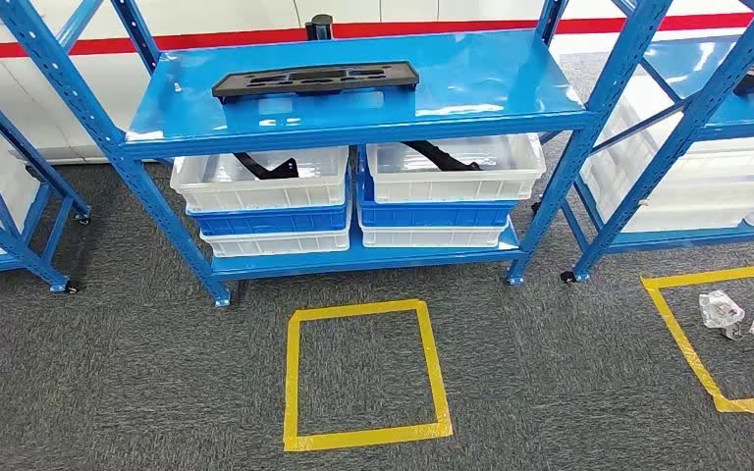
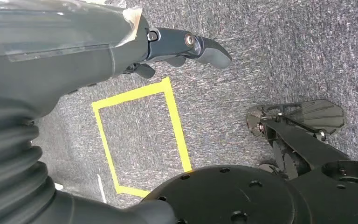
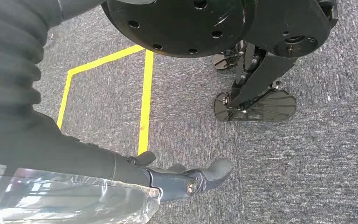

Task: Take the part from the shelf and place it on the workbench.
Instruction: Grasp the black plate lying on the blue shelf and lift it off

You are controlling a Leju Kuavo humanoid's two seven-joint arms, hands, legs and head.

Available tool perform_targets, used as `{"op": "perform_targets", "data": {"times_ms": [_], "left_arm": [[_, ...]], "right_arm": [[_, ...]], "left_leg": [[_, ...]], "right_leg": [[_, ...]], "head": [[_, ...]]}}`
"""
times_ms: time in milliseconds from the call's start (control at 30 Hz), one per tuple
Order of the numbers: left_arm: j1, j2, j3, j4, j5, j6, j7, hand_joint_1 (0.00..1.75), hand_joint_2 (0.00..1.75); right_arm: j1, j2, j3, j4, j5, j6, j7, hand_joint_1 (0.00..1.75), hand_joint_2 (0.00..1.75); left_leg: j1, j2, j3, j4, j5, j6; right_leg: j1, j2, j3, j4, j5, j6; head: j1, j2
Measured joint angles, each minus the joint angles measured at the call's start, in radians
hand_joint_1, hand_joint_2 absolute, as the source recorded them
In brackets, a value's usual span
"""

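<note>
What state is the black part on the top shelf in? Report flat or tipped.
Flat. The black part lies with its long side down on the blue top shelf, neither end lifted.

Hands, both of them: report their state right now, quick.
Left hand: holds nothing, hanging over the carpet; its fingers are open.
Right hand: the same, nothing held, fingers open.
</note>
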Motion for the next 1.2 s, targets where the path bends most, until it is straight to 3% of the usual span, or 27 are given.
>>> {"op": "perform_targets", "data": {"times_ms": [567,1100,1133,1200], "left_arm": [[-0.004,-0.002,0.0,0.0,-0.001,0.007,-0.001,0.0,1.75],[-0.151,-0.061,0.007,0.063,-0.063,0.29,-0.103,0.0,1.75],[-0.161,-0.065,0.009,0.068,-0.065,0.306,-0.111,0.0,1.31],[-0.179,-0.072,0.015,0.078,-0.066,0.34,-0.129,0.0,0.44]], "right_arm": [[-0.004,0.001,-0.008,0.0,0.006,-0.002,-0.002,0.0,1.75],[-0.13,0.055,-0.335,0.017,0.227,-0.138,-0.113,0.0,1.75],[-0.138,0.058,-0.355,0.02,0.242,-0.15,-0.122,0.0,1.75],[-0.154,0.065,-0.392,0.023,0.27,-0.176,-0.143,0.0,0.87]], "left_leg": [[0.0,0.0,0.0,0.0,0.0,0.0],[0.0,0.0,0.0,0.0,0.001,0.0],[0.0,0.0,0.0,0.0,0.001,0.0],[0.0,0.0,0.0,0.0,0.001,0.0]], "right_leg": [[0.0,0.0,0.0,0.0,0.0,0.0],[0.0,0.0,0.0,0.0,0.0,0.0],[0.0,0.0,0.0,0.0,0.0,0.0],[0.0,0.0,0.0,0.0,0.0,0.0]], "head": [[0.0,0.0],[0.0,0.0],[0.0,0.0],[0.0,0.0]]}}
